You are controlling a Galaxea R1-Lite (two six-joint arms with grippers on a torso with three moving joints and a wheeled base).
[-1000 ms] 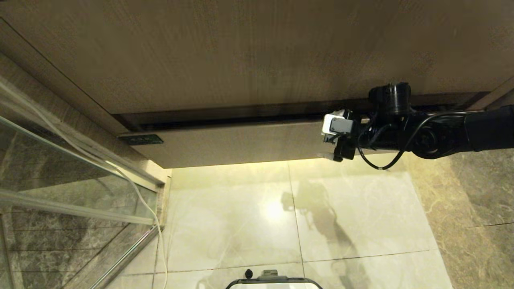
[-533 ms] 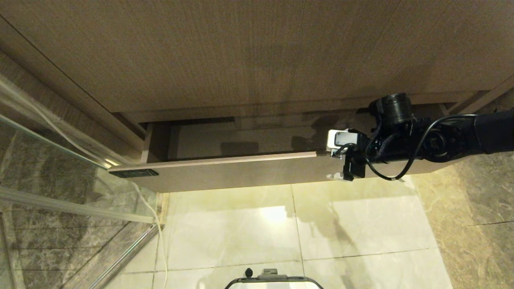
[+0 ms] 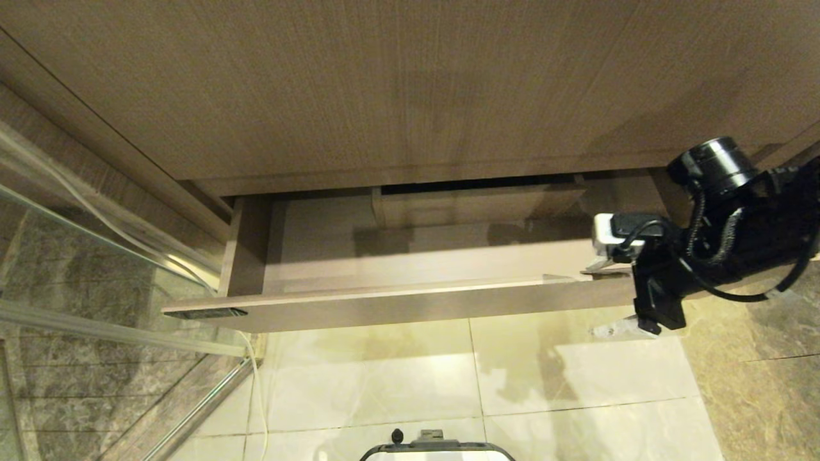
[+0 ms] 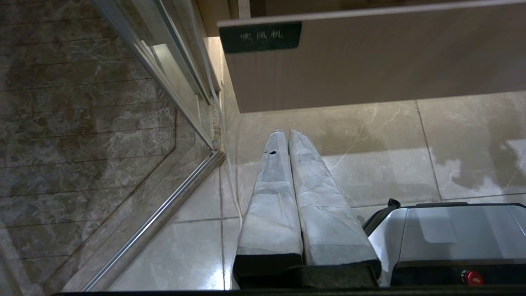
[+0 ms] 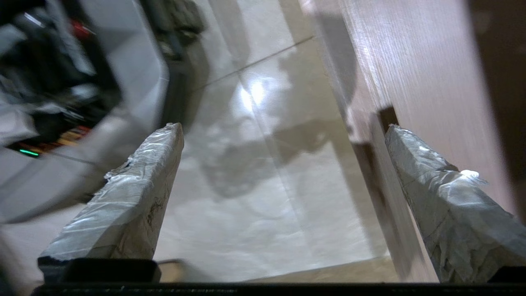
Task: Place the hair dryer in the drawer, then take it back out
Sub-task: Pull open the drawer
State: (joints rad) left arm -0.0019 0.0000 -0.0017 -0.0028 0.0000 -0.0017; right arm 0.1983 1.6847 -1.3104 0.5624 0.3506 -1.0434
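Head view: I log the wide light-wood drawer [image 3: 410, 307] pulled farther out than before; my right gripper [image 3: 608, 301], released, straddles its front's right end; left gripper [image 4: 287, 135] clenched, parked.

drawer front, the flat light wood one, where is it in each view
Head view: the flat light-wood drawer front runs across the middle, pulled out, with the right claw straddling its right end.
Left wrist view: it fills the upper right, beyond the shut left claw.
Right wrist view: a pale wood panel along the right side, by one finger.
Shared landmark: the glossy cream floor tiles.
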